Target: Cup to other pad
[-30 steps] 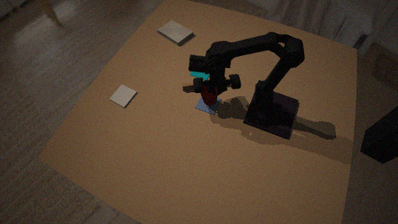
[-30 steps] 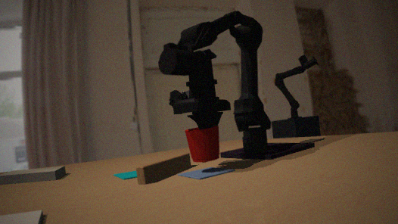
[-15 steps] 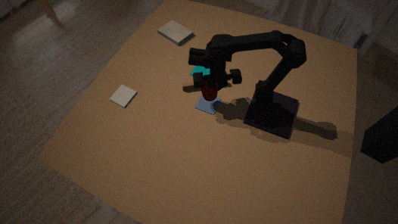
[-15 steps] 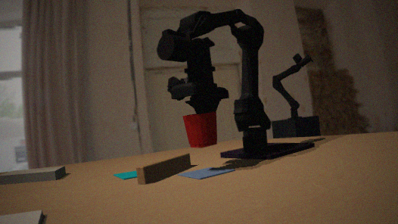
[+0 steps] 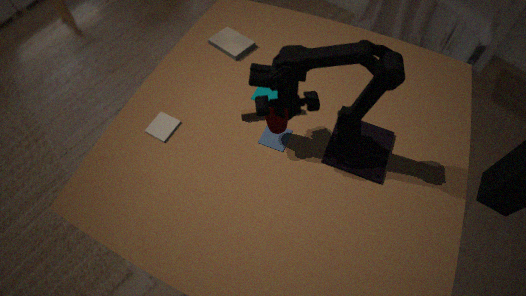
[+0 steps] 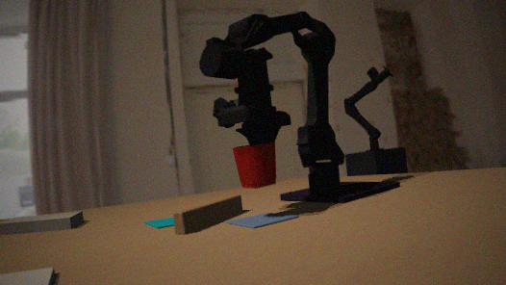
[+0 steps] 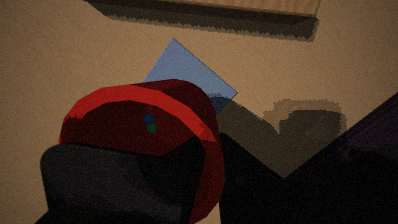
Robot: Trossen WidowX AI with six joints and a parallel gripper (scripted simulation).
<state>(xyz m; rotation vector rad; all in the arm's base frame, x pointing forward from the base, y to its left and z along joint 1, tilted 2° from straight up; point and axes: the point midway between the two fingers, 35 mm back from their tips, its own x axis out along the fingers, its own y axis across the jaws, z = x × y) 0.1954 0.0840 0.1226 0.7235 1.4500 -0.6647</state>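
The gripper (image 6: 257,140) pinches the red cup (image 6: 255,165) by its rim; I see it suspended above the blue pad (image 6: 262,220).

The room was dim. A tan table top (image 5: 280,215) stood on a grey wooden floor (image 5: 55,75). Left of the table, a long curtain (image 6: 67,106) hung beside a bright window (image 6: 12,120). Behind the table rose a pale wall with a panelled door (image 6: 212,111). To the right of the door, a rough brown patch (image 6: 423,120) marked the wall. A dark box (image 5: 505,185) sat on the floor off the table's right edge. Pale drapes (image 5: 425,25) hung beyond the table's far edge.
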